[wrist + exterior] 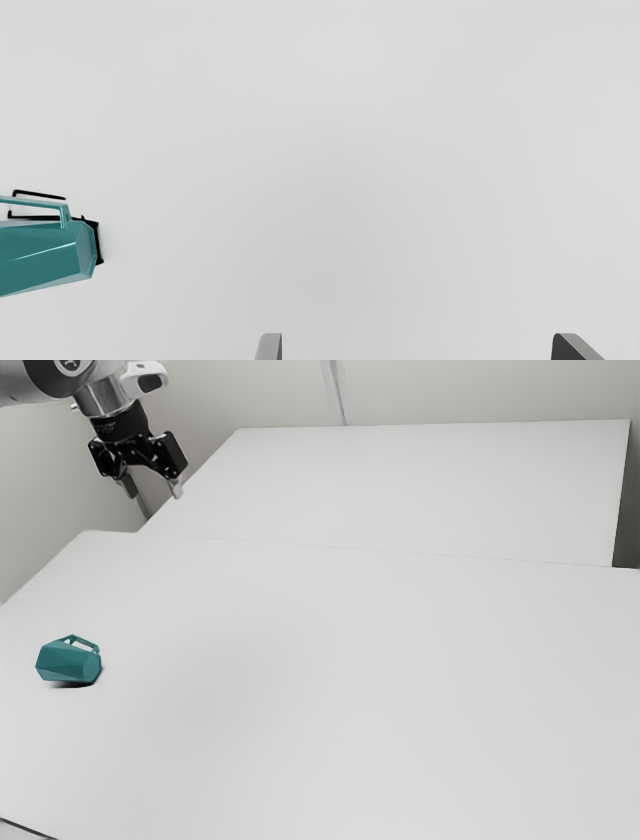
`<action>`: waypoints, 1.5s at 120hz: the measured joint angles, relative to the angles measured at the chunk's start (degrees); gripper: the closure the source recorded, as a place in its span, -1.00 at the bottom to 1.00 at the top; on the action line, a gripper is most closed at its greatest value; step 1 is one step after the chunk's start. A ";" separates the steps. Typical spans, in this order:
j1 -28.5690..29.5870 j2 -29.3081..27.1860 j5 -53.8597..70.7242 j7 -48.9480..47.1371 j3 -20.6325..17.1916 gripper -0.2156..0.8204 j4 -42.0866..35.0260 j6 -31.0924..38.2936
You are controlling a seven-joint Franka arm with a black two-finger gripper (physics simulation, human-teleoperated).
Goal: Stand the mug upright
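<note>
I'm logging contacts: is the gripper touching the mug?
Apart. The exterior view shows bare table between the raised gripper and the mug.

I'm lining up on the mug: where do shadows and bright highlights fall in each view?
Exterior view: light is even across the white table, with a small dark shadow beneath the mug. Wrist view: crisp black shadows edge the handle and the mug's end, pale highlights trace its facets, and the table shades softly greyer near the tool.
</note>
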 joint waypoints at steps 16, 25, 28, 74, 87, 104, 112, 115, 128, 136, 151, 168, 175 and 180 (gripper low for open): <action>-0.06 -0.12 -0.02 0.04 0.09 -0.55 -0.07 0.00; -0.10 -0.08 -0.03 0.07 0.24 -0.55 -0.07 -0.03; -0.10 -0.08 -0.03 0.08 0.33 -0.55 -0.11 -0.03; 7.72 -0.17 -0.18 1.08 0.74 -0.55 -0.81 -0.81; 10.16 -0.20 -0.07 1.36 1.28 -0.55 -0.92 -1.11; 12.94 0.32 -0.04 2.48 1.47 -0.55 -1.42 -1.16; 14.49 0.55 -0.12 3.51 1.52 -0.55 -1.66 -0.95; 15.17 0.58 -0.18 3.95 1.51 -0.55 -1.76 -0.88; 18.66 0.61 -0.40 5.97 1.54 -0.55 -2.35 -0.62; 20.94 0.59 -0.47 7.31 1.54 -0.55 -2.78 -0.43; 24.72 0.56 -0.69 10.65 1.55 -0.55 -5.53 1.86; 28.23 0.57 -3.13 15.76 1.69 -0.55 -10.24 6.51; 29.72 0.60 -4.57 18.00 1.71 -0.55 -11.51 8.18; 30.88 0.61 -5.89 19.75 1.71 -0.55 -12.81 9.49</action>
